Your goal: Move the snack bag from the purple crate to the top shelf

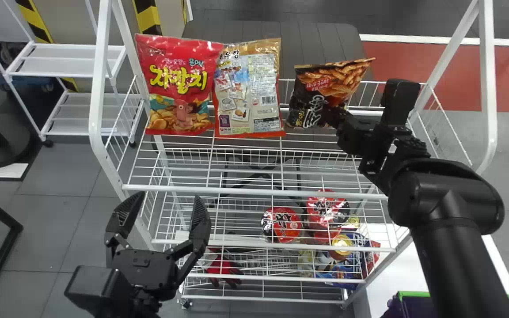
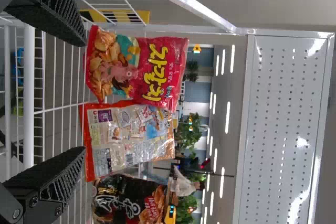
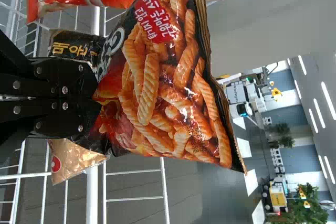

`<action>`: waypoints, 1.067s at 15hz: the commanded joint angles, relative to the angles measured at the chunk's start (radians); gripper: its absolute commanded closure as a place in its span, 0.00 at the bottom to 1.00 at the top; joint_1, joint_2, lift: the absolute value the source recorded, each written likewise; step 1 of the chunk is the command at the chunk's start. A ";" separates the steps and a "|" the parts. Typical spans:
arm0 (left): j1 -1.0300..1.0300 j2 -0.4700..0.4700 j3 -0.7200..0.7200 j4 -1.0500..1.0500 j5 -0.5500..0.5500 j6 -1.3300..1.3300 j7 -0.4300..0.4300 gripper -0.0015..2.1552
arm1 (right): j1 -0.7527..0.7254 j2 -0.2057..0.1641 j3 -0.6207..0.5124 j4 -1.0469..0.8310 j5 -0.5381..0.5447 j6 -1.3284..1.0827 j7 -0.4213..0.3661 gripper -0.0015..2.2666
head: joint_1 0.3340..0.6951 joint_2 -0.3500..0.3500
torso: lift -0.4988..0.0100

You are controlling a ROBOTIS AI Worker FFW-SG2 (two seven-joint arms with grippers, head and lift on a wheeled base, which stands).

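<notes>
At the right side of the top shelf (image 1: 237, 191), my right gripper (image 1: 340, 121) is shut on the lower part of the black snack bag (image 1: 320, 90). The right wrist view has the right gripper (image 3: 97, 98) pinching this snack bag (image 3: 168, 77), its film creased around the fingers. The bag is at the shelf's back, slightly tilted. My left gripper (image 1: 168, 203) stands open in front of the shelf's left side, nothing between its fingers; in the left wrist view the left gripper (image 2: 84, 95) is spread wide. The purple crate (image 1: 413, 304) is at the bottom right, partly behind the right arm.
Left of the black bag, a red snack bag (image 1: 181, 86) and an orange-edged bag (image 1: 250, 88) stand at the top shelf's back. Red-lidded cups (image 1: 281, 224) and other packs lie on lower levels. White frame posts (image 1: 488, 88) rise at both sides.
</notes>
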 commanded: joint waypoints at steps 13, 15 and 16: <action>0.011 0.004 -0.013 -0.015 -0.011 0.001 0.008 0.05 | 0.074 0.001 0.017 -0.096 0.006 0.046 -0.038 0.08 | 1.00 0.47 | 0.98; 0.012 0.004 -0.014 -0.018 -0.016 0.004 0.010 0.05 | 0.082 0.001 0.017 -0.108 0.008 0.046 -0.044 0.06 | 1.00 0.47 | 0.98; 0.012 0.004 -0.016 -0.018 -0.018 0.004 0.011 0.05 | 0.083 0.001 0.017 -0.111 0.009 0.046 -0.043 0.06 | 1.00 0.46 | 0.98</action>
